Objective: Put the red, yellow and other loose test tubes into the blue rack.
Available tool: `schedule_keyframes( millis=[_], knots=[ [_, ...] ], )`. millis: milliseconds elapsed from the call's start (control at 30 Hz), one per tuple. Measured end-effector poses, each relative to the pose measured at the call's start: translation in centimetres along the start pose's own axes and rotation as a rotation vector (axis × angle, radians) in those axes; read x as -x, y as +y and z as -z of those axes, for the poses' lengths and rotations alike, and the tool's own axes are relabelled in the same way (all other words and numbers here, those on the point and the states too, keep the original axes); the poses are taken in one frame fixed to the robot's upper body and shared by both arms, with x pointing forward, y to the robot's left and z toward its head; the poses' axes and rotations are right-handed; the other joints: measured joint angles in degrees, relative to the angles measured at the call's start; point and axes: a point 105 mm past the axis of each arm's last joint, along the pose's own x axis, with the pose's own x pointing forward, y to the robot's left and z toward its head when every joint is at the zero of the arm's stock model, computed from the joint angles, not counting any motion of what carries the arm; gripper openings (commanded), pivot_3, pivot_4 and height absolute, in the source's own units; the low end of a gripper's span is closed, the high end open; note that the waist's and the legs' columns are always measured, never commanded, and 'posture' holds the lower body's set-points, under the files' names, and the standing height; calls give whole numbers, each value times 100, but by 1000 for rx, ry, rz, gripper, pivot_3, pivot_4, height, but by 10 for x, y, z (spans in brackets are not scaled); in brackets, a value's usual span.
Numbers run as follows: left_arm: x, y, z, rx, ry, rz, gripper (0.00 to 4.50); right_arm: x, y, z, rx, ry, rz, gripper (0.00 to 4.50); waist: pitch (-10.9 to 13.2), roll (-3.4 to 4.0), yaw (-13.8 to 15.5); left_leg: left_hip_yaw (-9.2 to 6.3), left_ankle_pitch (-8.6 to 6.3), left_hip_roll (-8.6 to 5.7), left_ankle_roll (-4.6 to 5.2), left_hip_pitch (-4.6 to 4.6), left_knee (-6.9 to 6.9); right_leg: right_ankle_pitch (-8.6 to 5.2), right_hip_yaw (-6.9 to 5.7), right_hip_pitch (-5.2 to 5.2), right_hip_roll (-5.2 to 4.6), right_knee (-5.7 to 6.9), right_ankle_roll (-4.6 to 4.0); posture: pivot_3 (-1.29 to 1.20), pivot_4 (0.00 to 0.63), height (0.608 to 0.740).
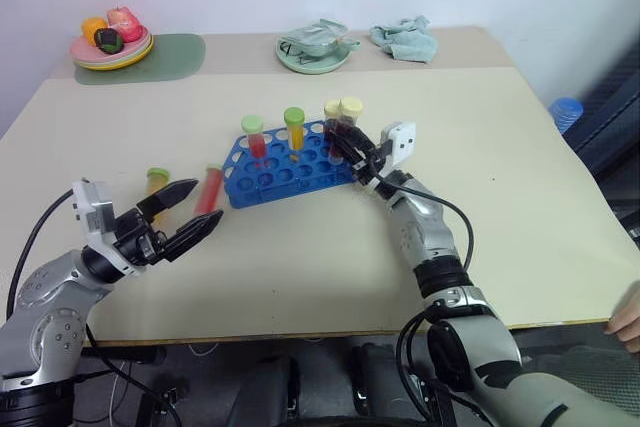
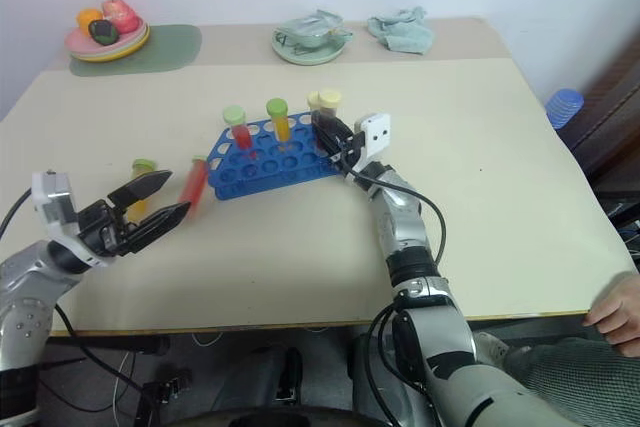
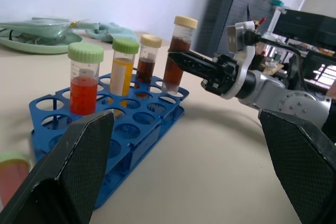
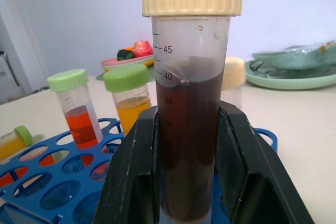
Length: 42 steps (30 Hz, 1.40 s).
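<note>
right pincer (image 1: 350, 147) pinching the maroon tube (image 4: 191, 129) upright over the blue rack (image 1: 285, 172), mid-surface | left pincer (image 1: 185, 215) spread, empty, by two loose tubes (image 1: 209, 190) toward the left edge | risk: tube misses a hole, strikes the plate, tips the rack

At centre frame, the blue rack (image 1: 285, 169) holds a green-capped tube of red liquid (image 1: 255, 137), a green-capped tube of yellow-orange liquid (image 1: 294, 131) and a pale-yellow-capped tube of dark maroon liquid (image 3: 178, 53). Both grippers' fingers (image 1: 190, 237) are black. The table (image 1: 300, 267) is beige. In the upper left, a pink and yellow plate (image 1: 112, 51) rests on a green mat (image 1: 175, 55).
</note>
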Motion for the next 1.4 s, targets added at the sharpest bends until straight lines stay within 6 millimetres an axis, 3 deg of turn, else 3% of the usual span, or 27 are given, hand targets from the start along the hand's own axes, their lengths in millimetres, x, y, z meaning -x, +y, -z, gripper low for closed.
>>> schedule_keyframes(
  millis=[500,1400],
  knots=[
    [-2,1,-2,-5,-5,-6,4500,11,-13,-1,44,0,31,963,-3,-5,2,0,0,0,0,5,1,0,0,6,0,0,0,0,150,740],
    [-2,-2,-4,-42,43,72,4500,11,4,8,48,3,14,963,-6,-7,-31,-1,1,0,-1,10,0,-1,0,8,0,3,-2,0,150,740]
  ],
)
